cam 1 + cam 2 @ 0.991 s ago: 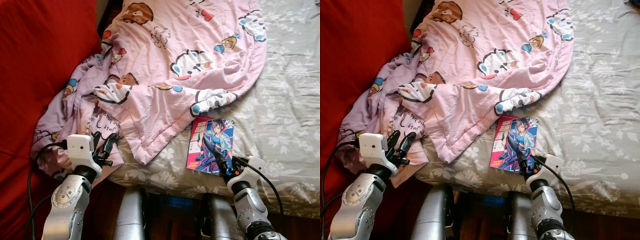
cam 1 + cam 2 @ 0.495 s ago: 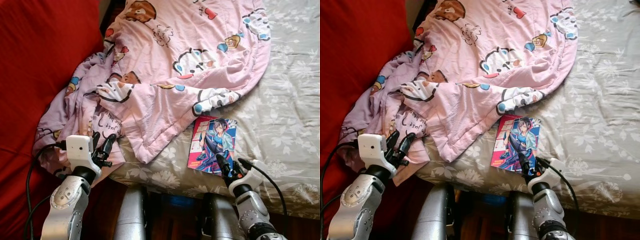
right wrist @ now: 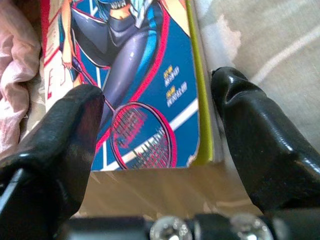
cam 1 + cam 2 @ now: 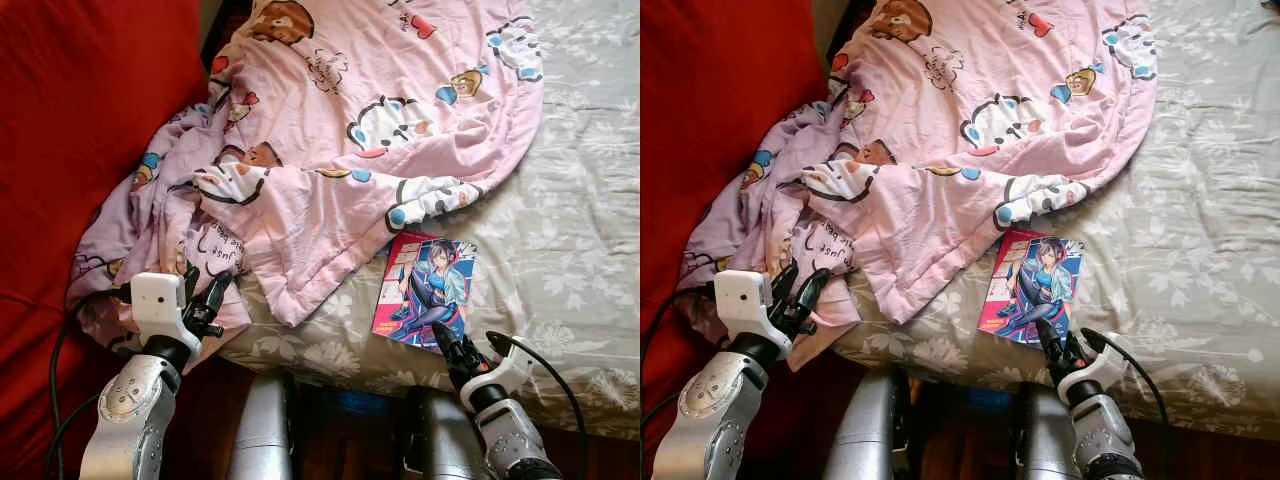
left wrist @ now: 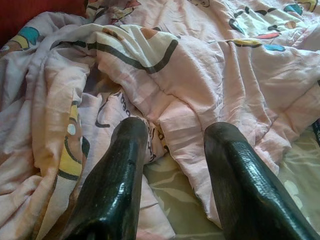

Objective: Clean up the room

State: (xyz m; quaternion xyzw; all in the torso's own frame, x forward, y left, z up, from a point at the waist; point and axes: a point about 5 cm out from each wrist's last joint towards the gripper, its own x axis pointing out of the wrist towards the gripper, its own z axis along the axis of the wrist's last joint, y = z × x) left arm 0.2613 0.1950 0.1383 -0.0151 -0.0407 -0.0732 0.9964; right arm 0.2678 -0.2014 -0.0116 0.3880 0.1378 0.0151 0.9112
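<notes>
Right gripper point(image 4: 452, 348), fingers spread wide, lines up at the near edge of the book point(image 4: 424, 289) on the bed point(image 4: 570, 260) (beside the blanket point(image 4: 330, 130)); it should straddle the edge squarely before closing. Left gripper point(image 4: 200, 295) hovers open.

– Where does the book point(image 4: 421, 289) lie?
– Flat on the bed point(image 4: 580, 200), near its front edge, just right of the blanket's point(image 4: 330, 130) lower corner.
– And the blanket?
– Spread over the bed's left and far part, its left side spilling over the bed's edge toward the wall point(image 4: 70, 110) on the left.
– The claws?
– The right claw point(image 4: 452, 347) sits at the book's near right corner, one finger over the cover, the other just past its right edge. The left claw point(image 4: 203, 298) is at the bed's left front, its fingers spread at the blanket's bunched folds. The two are well apart.
</notes>
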